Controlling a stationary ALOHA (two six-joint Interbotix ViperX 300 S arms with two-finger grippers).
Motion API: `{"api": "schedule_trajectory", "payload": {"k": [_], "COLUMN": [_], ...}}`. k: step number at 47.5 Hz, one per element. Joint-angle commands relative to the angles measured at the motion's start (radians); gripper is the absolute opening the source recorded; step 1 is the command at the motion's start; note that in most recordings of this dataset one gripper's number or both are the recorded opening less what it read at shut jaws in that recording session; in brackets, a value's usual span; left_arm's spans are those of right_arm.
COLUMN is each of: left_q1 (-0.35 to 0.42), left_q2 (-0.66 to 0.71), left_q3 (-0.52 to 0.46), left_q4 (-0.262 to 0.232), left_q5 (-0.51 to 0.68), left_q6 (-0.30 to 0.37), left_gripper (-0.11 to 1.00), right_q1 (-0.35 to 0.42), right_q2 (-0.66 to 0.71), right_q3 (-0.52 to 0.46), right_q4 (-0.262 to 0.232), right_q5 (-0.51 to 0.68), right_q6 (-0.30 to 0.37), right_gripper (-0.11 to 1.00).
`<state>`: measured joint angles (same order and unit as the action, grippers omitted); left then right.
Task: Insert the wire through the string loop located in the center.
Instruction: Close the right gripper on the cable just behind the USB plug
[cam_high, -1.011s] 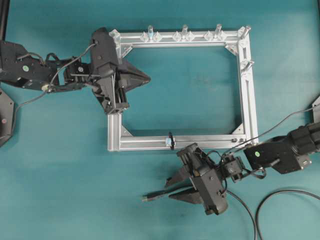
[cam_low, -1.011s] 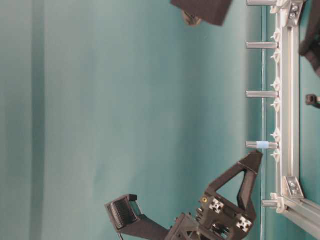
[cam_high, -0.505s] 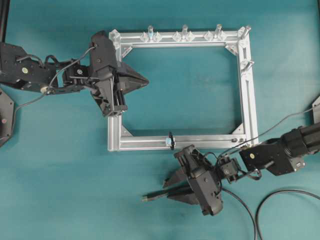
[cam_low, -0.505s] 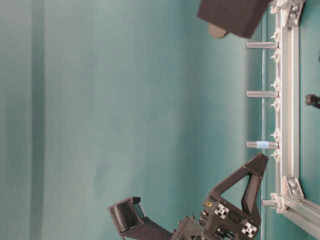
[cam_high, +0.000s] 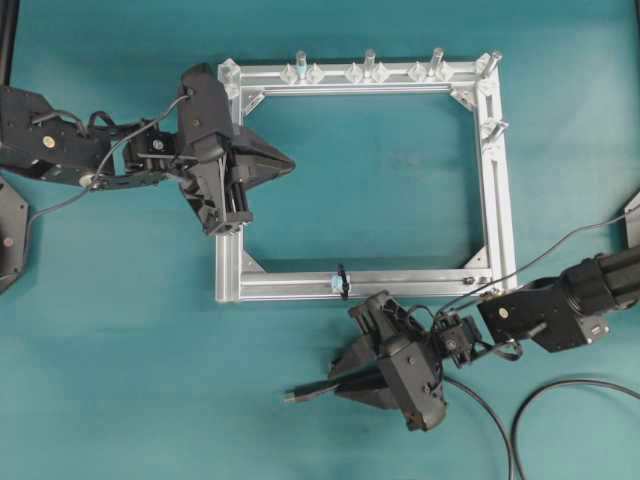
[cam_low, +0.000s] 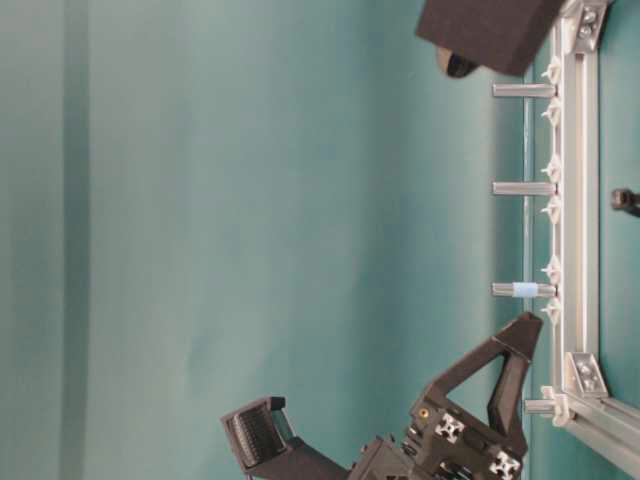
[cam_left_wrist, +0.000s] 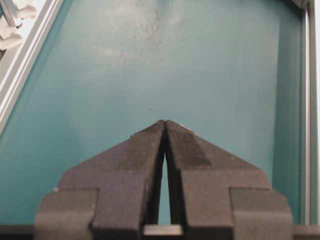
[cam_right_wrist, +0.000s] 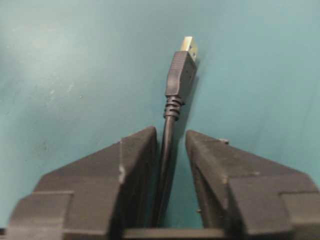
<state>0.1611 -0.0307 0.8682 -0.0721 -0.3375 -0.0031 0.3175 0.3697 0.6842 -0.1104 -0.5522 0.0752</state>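
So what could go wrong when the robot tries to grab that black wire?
1. The right gripper has its fingers either side of the wire, with a gap on one side. Closing unevenly might roll the wire aside.
2. The fingers sit well behind the plug, so the tip may droop or wobble.
3. The string loop is tiny, so a wobbly plug could easily miss it.

the wire (cam_high: 318, 388) lies on the table (cam_high: 120, 350) just below the frame (cam_high: 497, 190), whose bottom bar carries the string loop (cam_high: 342, 281)

String loop (cam_high: 342, 281) too small for detail; wire (cam_right_wrist: 167, 145) partly hidden between tool fingers.
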Motion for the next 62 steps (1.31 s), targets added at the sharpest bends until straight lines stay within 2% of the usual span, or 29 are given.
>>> {"api": "schedule_trajectory", "payload": {"k": [1,5,8,17,32,62], "left_q1": [-0.002,-0.002,0.000,-0.002,0.000,-0.002], "left_q2": [-0.025,-0.023,-0.025,-0.023,-0.023,-0.025], "left_q3": [-0.008,-0.008,-0.008,-0.008,-0.008,-0.008], "left_q4": [0.003,0.005,0.003,0.005,0.003,0.003], "left_q5": [-0.006,-0.006,-0.005,-0.005,-0.005,-0.006], "left_q6": [-0.002,-0.002,-0.002,-0.002,-0.002,-0.002], "left_gripper": [0.00,0.00,0.00,0.00,0.00,0.00], "right_q1": [0.005,0.005,0.005,0.008,0.006,0.008], "right_q2": [-0.015,-0.015,-0.015,-0.015,-0.015,-0.084], "right_q3": [-0.012,-0.012,-0.014,-0.014,-0.015,0.000], "right_q4": [-0.002,-0.002,-0.002,-0.002,-0.002,-0.002], "right_q5": [0.005,0.020,0.037,0.046,0.046,0.074], "right_q6": [-0.002,-0.002,0.000,0.008,0.075,0.075], "right_gripper": [0.33,0.14,0.07,0.07,0.07,0.07]}}
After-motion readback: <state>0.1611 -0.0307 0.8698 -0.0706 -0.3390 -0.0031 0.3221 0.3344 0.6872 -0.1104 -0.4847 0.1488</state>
